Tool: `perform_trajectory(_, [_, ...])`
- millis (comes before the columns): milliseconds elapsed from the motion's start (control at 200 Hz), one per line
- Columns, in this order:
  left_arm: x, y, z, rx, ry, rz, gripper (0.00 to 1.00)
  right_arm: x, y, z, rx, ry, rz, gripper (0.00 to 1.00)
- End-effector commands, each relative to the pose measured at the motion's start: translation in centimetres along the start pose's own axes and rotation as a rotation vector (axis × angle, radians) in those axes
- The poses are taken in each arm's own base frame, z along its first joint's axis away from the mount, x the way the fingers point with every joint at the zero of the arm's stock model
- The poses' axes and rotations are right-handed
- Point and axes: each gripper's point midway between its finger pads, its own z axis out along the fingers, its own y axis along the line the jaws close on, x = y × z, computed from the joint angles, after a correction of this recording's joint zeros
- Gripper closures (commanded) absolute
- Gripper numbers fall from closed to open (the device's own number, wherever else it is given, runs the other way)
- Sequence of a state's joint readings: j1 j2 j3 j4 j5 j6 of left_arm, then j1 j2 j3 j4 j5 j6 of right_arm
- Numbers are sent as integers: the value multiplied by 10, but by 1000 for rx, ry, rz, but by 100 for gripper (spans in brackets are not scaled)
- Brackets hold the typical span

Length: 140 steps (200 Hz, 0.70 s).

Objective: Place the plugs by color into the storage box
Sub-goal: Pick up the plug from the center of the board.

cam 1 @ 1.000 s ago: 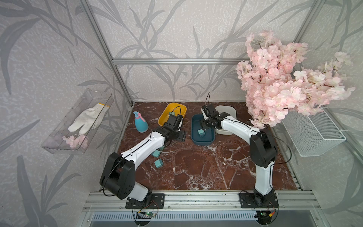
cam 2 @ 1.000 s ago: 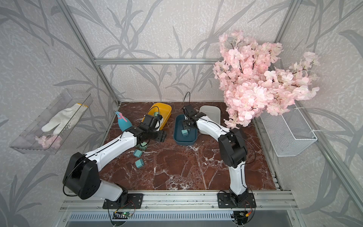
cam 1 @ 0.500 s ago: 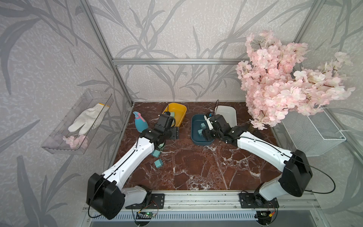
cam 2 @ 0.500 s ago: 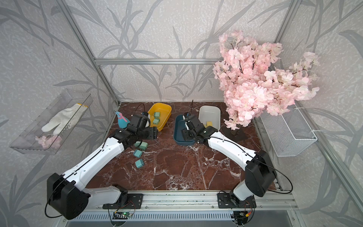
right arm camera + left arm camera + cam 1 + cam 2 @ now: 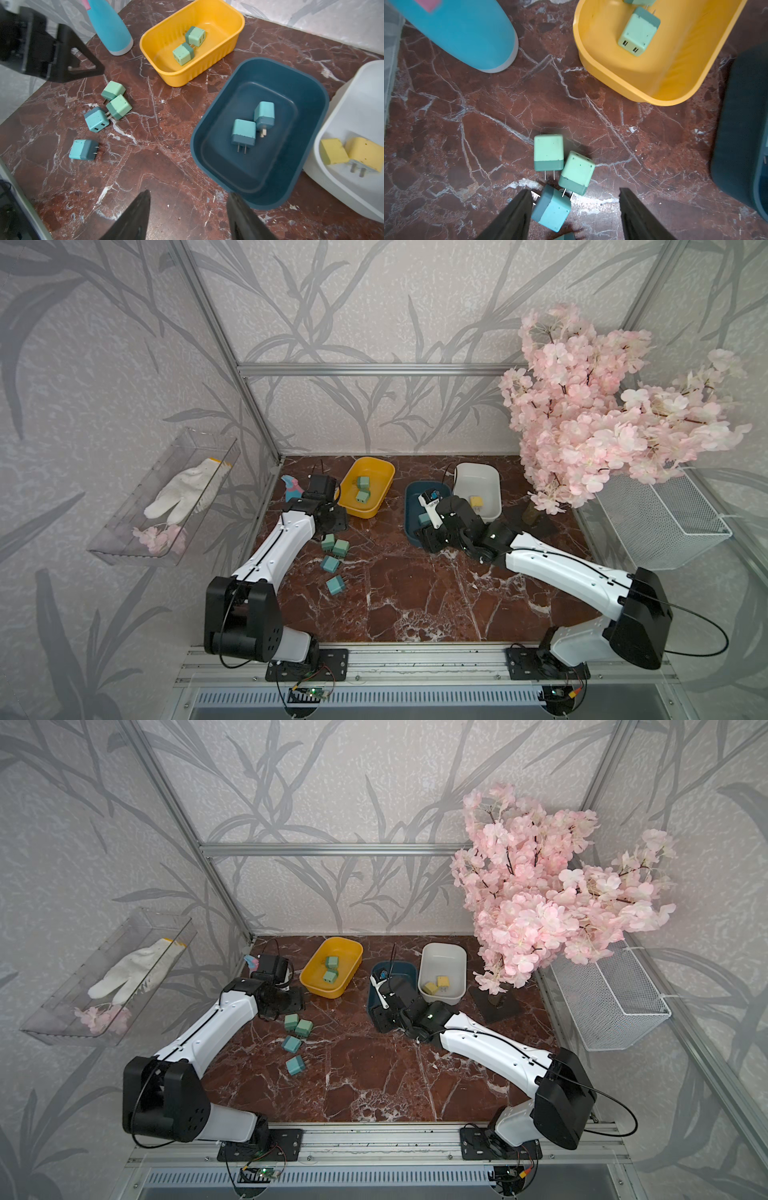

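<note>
Plugs (image 5: 118, 107), four green (image 5: 183, 54), four teal (image 5: 243, 133), two yellow (image 5: 333, 150)

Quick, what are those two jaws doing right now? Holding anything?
Left gripper: open, gripping nothing; a teal-blue plug lies on the table well below its jaws.
Right gripper: open, empty.

Four loose plugs (image 5: 292, 1043) on the marble table (image 5: 374, 1077) near yellow bin (image 5: 322, 991)

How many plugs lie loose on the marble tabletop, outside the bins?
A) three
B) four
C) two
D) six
B: the right wrist view shows four on the tabletop: a green plug, a second green plug, a teal plug beside them, and a lone teal plug apart.
</note>
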State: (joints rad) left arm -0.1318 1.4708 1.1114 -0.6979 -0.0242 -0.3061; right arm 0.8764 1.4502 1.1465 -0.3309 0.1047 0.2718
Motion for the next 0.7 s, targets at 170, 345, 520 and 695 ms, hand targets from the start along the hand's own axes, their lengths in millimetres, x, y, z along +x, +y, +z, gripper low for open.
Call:
perform_trajectory(170, [16, 1, 39, -47, 171, 28, 30, -4, 12, 8, -3, -34, -84, 37])
perform_trajectory(345, [30, 5, 47, -60, 206, 26, 30, -5, 6, 13, 33, -47, -108, 36])
perform_trajectory(520, [46, -1, 59, -28, 273, 20, 30, -1, 6, 22, 39, -35, -121, 36])
perform_trajectory(695, [48, -10, 70, 6, 310, 12, 35, 1, 5, 27, 41, -26, -116, 36])
